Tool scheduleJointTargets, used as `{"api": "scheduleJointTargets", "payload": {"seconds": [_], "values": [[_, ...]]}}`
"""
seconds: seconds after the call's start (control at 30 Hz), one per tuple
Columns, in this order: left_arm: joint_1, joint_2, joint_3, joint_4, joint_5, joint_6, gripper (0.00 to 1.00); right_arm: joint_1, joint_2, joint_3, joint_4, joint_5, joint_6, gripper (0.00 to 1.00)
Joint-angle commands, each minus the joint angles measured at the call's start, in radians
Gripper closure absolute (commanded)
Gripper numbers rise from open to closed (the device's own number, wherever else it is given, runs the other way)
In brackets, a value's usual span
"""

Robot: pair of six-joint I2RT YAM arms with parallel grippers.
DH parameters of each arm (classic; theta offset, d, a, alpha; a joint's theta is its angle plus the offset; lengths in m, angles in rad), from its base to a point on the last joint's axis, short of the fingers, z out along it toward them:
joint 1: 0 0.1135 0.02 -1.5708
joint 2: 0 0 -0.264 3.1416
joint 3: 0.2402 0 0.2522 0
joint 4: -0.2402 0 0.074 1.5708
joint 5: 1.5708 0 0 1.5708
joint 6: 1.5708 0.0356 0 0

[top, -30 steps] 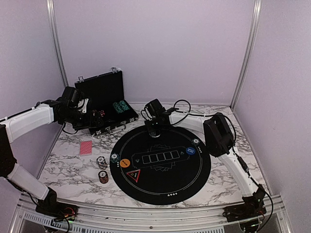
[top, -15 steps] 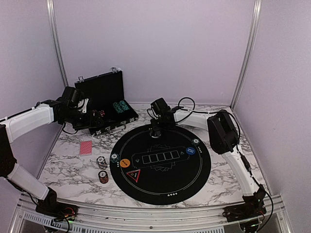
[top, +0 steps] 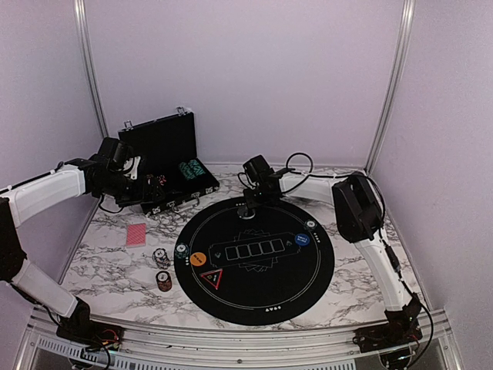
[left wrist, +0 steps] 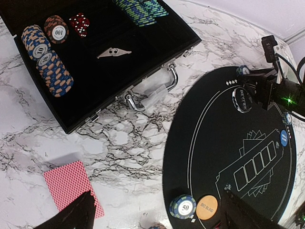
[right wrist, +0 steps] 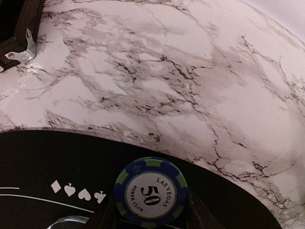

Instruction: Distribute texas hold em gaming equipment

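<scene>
My right gripper (right wrist: 151, 210) is shut on a blue-and-green "50" poker chip (right wrist: 150, 193) at the far edge of the round black mat (top: 254, 266). In the top view the right gripper (top: 248, 205) hangs over that edge. My left gripper (left wrist: 157, 220) stands open above the marble, with nothing between its fingers (left wrist: 71, 217). It is near the open black case (top: 166, 173). A red-backed card deck (left wrist: 71, 186) lies left of the mat. Another 50 chip (left wrist: 183, 206) and an orange button (left wrist: 207, 207) sit on the mat's left side. A blue button (top: 302, 240) lies on its right side.
The case (left wrist: 109, 57) holds rows of chips (left wrist: 50, 62) and red dice (left wrist: 79, 24). Two small chip stacks (top: 161, 257) (top: 163, 280) stand on the marble left of the mat. A dealer disc (left wrist: 241, 99) lies by the right gripper. A red triangle marker (top: 211, 277) sits on the mat.
The right gripper and its arm have shifted a little to the right along the mat's far edge, still holding the chip. The left arm has stayed still.
</scene>
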Motion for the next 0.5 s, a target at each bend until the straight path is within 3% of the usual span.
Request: {"api": "scheduleJointTargets", "payload": {"seconds": [0.0, 0.47], "values": [[0.008, 0.01, -0.011, 0.013, 0.012, 0.012, 0.08, -0.021, -0.027, -0.034, -0.087, 0.032, 0.007, 0.73], [0.008, 0.007, -0.012, 0.013, 0.01, 0.012, 0.08, -0.021, -0.036, -0.036, -0.094, 0.014, 0.016, 0.72]]}}
